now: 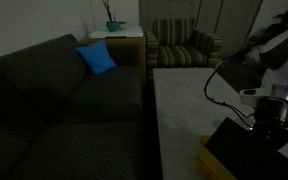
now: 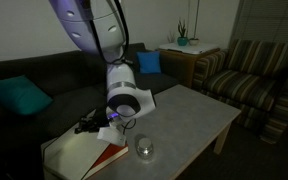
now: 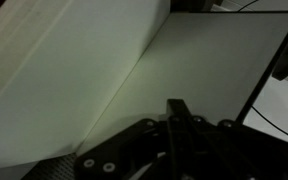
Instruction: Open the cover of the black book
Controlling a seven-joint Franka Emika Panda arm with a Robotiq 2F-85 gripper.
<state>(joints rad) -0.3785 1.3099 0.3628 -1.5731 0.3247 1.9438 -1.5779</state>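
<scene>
**Your tool (image 2: 111, 128) is low over the open black book (image 2: 76, 152) at one end of the table (image 2: 199, 112).**

The book lies, its cover tilted up, at the end of the table under the arm, with its white pages (image 3: 74, 70) facing up and an orange-red leaf (image 2: 111, 158) at its edge. A small round silver object (image 2: 144, 150) stands just beside it. In an exterior view the cover (image 1: 252, 143) shows black, with a yellow strip (image 1: 216, 160) along one side. In the wrist view your tool hangs close above the pale pages. Its jaws are shut, but you cannot tell whether they grip anything.
</scene>
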